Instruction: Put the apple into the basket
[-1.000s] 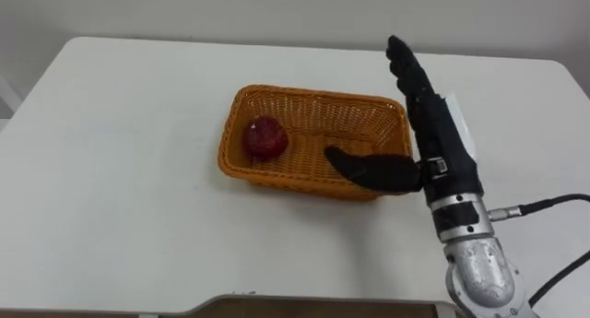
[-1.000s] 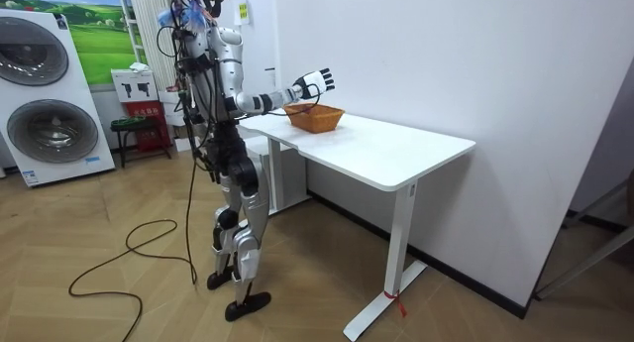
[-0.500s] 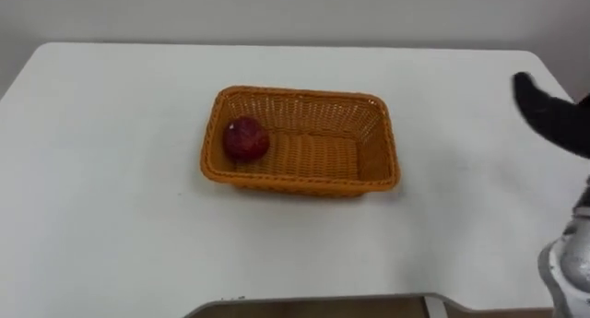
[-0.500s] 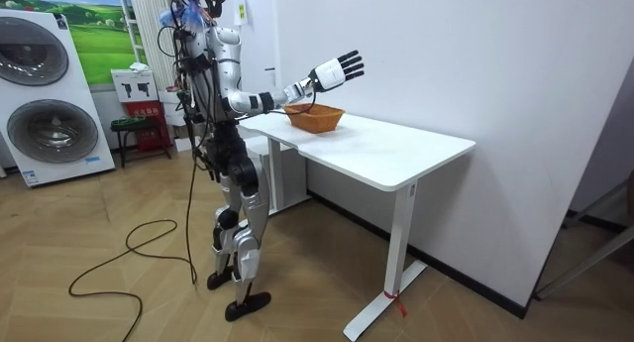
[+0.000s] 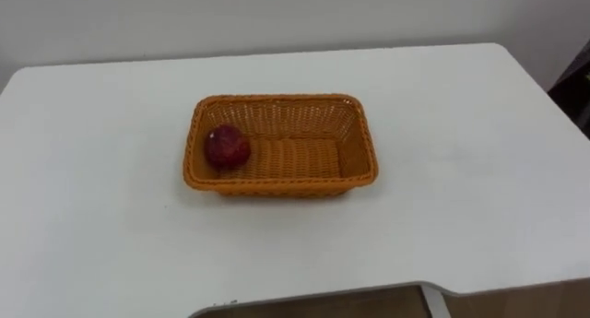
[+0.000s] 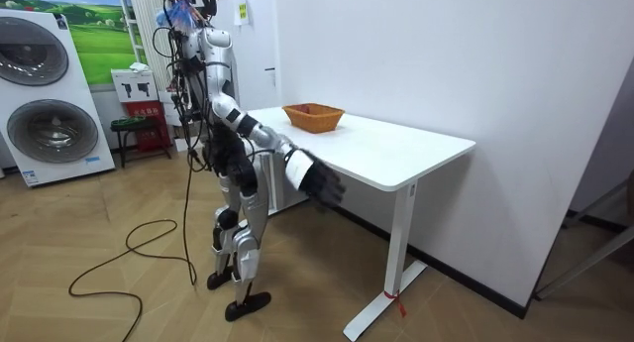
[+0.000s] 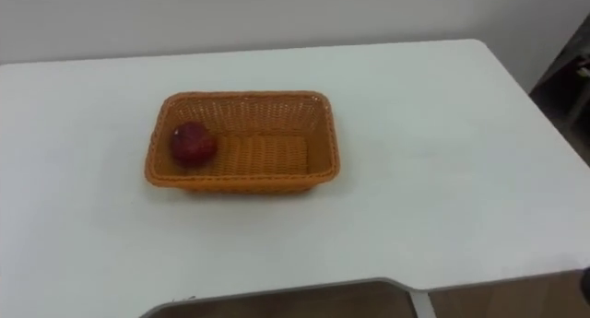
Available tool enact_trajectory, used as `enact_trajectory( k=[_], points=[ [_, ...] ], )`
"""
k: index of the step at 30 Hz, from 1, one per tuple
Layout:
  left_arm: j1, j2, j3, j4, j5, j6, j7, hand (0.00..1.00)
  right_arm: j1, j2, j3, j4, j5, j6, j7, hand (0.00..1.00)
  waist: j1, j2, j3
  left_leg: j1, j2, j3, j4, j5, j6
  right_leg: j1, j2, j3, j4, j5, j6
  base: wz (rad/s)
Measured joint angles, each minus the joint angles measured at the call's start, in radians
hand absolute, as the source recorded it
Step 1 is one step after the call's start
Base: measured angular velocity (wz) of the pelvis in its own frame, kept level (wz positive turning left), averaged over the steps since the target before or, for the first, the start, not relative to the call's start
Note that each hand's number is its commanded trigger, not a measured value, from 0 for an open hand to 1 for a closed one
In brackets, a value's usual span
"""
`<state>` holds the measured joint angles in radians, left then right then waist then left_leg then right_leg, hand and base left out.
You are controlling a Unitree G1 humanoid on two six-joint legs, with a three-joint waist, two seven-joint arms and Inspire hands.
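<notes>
A dark red apple [image 5: 227,147] lies inside the orange wicker basket [image 5: 277,100], against its left end wall. The basket stands on the white table [image 5: 461,170], a little left of the middle, with its right half bare. In the room view I stand at the table's long front side, and the basket [image 6: 314,116] sits near the middle of that side. My right hand [image 6: 319,183] hangs low in front of me, about level with the tabletop and off the table's near edge. Its fingers look straight, and it holds nothing.
The table's front edge [image 5: 369,295] runs along the bottom of the eye views, with a rounded corner at the right. In the room view a washing machine [image 6: 45,94] and a red stool [image 6: 139,124] stand behind me, on the wooden floor.
My right hand, raised over the basket's right end a second ago, swung away to the right and then dropped to about the level of the tabletop. The apple and basket stay put; the head view shifted.
</notes>
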<state>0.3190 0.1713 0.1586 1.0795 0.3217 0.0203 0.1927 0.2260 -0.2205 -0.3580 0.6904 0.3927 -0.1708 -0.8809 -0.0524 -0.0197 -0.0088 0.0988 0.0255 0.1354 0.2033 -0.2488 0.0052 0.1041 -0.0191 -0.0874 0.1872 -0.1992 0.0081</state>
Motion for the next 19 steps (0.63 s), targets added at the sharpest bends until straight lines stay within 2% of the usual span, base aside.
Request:
enact_trajectory(
  k=[2,4,7,10,15,19],
  points=[
    [0.002,-0.006,0.016,0.000,-0.002,0.010,0.000,0.00,0.002,0.033,0.011,0.125,0.052,0.041,0.037,0.00,0.001,-0.002,0.0006,0.002,0.000,0.001,0.000,0.002,-0.001,0.000,0.000,0.001,0.001,-0.001,-0.001,0.00],
    [0.001,-0.008,0.016,0.000,-0.003,0.018,0.000,0.00,0.000,0.048,0.024,0.203,0.070,0.054,0.060,0.00,0.003,-0.008,0.0007,0.004,-0.001,0.001,0.002,0.002,0.000,0.001,-0.001,0.001,-0.001,-0.002,0.000,0.00],
    [-0.007,-0.008,0.016,0.000,-0.003,0.028,0.000,0.00,-0.001,0.065,0.046,0.287,0.115,0.078,0.098,0.00,0.006,-0.020,0.0059,0.009,-0.004,0.001,0.001,0.002,0.001,0.001,-0.003,0.005,-0.004,-0.005,0.003,0.00],
    [-0.012,-0.008,0.013,0.000,-0.003,0.034,-0.010,0.00,-0.003,0.067,0.093,0.359,0.125,0.082,0.151,0.00,0.009,-0.030,0.0108,0.010,-0.005,-0.001,0.000,0.002,0.001,0.003,-0.004,0.005,-0.004,-0.006,0.003,0.00],
    [-0.014,-0.018,0.028,0.000,0.024,0.051,-0.040,0.00,-0.008,0.067,0.139,0.497,0.087,0.130,0.333,0.00,0.014,-0.020,0.0114,0.017,-0.004,-0.001,-0.009,0.002,0.001,0.011,-0.002,0.001,-0.004,-0.006,0.003,0.01],
    [-0.024,-0.029,0.034,0.001,0.043,0.069,-0.079,0.00,-0.009,0.071,0.209,0.573,0.053,0.194,0.511,0.00,0.031,-0.003,0.0132,0.018,-0.004,-0.010,-0.007,0.002,0.001,0.014,-0.003,-0.004,-0.004,-0.006,0.003,0.02]
  ],
)
